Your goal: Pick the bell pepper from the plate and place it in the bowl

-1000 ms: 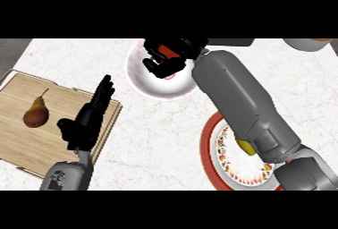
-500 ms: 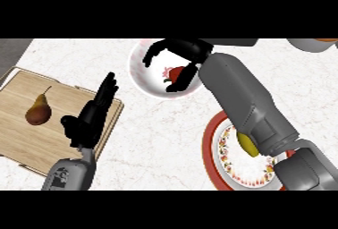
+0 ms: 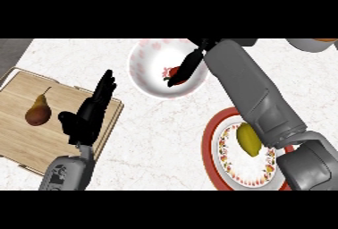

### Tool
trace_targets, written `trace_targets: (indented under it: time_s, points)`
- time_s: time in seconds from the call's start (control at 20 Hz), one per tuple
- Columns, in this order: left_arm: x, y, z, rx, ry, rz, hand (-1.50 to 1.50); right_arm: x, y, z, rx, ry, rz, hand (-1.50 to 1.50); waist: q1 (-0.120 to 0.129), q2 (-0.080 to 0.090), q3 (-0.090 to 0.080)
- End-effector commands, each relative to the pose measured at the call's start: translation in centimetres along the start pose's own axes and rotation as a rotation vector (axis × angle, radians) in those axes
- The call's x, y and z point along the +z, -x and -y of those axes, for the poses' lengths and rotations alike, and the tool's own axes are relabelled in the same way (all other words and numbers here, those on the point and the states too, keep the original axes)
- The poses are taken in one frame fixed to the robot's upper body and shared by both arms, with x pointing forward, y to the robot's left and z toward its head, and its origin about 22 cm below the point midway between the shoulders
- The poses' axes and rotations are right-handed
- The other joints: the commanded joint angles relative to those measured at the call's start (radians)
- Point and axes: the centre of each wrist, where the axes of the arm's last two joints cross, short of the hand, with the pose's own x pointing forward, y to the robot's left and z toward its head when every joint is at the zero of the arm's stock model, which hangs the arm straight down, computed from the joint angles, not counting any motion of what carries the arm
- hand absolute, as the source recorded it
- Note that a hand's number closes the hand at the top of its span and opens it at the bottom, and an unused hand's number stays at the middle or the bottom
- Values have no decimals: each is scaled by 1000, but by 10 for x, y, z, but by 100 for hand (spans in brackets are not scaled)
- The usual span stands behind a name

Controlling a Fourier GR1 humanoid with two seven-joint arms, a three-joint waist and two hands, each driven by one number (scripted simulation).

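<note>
We see the marble counter first, and on it the wooden cutting board at the left with a pear lying on it, well apart from the work. Our right arm runs up across the red-rimmed plate, where a yellow fruit lies just beside the forearm. Above that sits the white bowl with its red pattern, and the red bell pepper is inside it, toward the right wall. Our right hand hangs over the bowl's right side with fingers straight and pointing down at the pepper, holding nothing. Our left hand rests open above the board's right edge, fingers up. We judge the placing done, so the risks lie in the retreat: straight fingers this close could catch the pepper or the bowl's rim and tip it, and the forearm, if drawn back low, could sweep the yellow fruit off the plate.
</note>
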Motion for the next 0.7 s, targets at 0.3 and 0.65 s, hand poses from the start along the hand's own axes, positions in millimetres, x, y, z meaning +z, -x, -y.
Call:
trace_targets:
  time_s: [0.3, 0.65]
  points:
    - [3, 1, 16, -6, 11, 9, 0, 31, -10, 59, -223, 64, -55, -150, 11, 9, 0]
    - [2, 3, 5, -13, 0, 10, 0, 80, 6, 82, -319, 5, -72, -150, 6, 12, 1]
